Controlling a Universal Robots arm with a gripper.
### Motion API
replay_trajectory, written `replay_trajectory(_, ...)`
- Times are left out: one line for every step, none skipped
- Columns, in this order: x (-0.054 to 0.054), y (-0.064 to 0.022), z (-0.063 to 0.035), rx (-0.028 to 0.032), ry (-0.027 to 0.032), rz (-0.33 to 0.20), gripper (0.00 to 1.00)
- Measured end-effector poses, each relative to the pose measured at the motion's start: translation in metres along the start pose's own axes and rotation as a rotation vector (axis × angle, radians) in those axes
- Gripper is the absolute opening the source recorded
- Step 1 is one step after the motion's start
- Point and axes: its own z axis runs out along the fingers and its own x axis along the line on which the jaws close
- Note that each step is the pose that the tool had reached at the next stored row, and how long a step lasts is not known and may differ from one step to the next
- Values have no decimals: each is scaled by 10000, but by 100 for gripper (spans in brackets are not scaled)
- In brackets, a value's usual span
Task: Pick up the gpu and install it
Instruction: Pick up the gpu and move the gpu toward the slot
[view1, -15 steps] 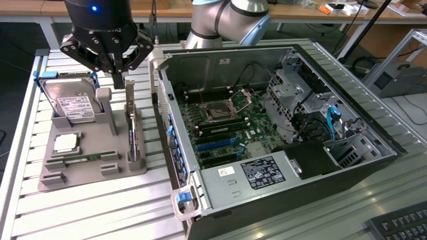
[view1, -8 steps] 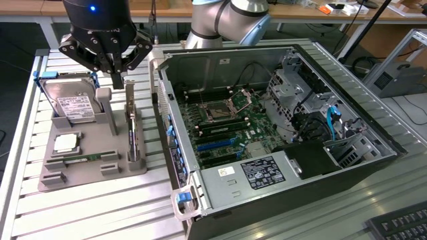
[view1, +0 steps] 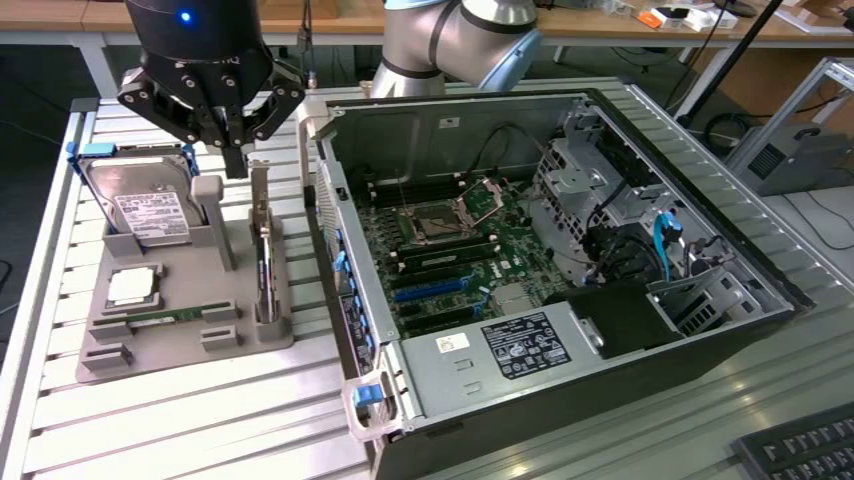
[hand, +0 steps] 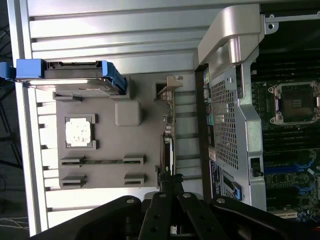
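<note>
Exterior view, thin flat gpu (view1: 264, 258) upright, moulded grey tray (view1: 147, 352)

The claw (view1: 235, 165), seen beside the computer case (view1: 400, 120) on the exterior view's left, is finished in matte black. It is built of angular linkage bars joined by round pivot pins, and it narrows to slim dark fingers. It is carried by a black cylindrical wrist housing (view1: 200, 35), which is marked by a small blue light (view1: 184, 15). Behind the computer case, the arm (view1: 414, 60) is made up of silver-grey tubular segments, and a light blue cap (view1: 514, 60) is set on its rounded joint.
</note>
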Motion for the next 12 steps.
replay_trajectory(0,0,0,0,0,0,11)
replay_trajectory(0,0,0,0,1,0,11)
replay_trajectory(0,0,0,0,0,0,17)
replay_trajectory(0,0,0,0,1,0,24)
replay_trajectory(0,0,0,-1,0,0,30)
replay_trajectory(0,0,0,0,0,0,30)
replay_trajectory(0,0,0,0,0,0,36)
replay_trajectory(0,0,0,0,0,0,42)
replay_trajectory(0,0,0,0,0,0,48)
replay_trajectory(0,0,0,0,0,0,48)
replay_trajectory(0,0,0,0,0,0,48)
replay_trajectory(0,0,1,1,2,0,48)
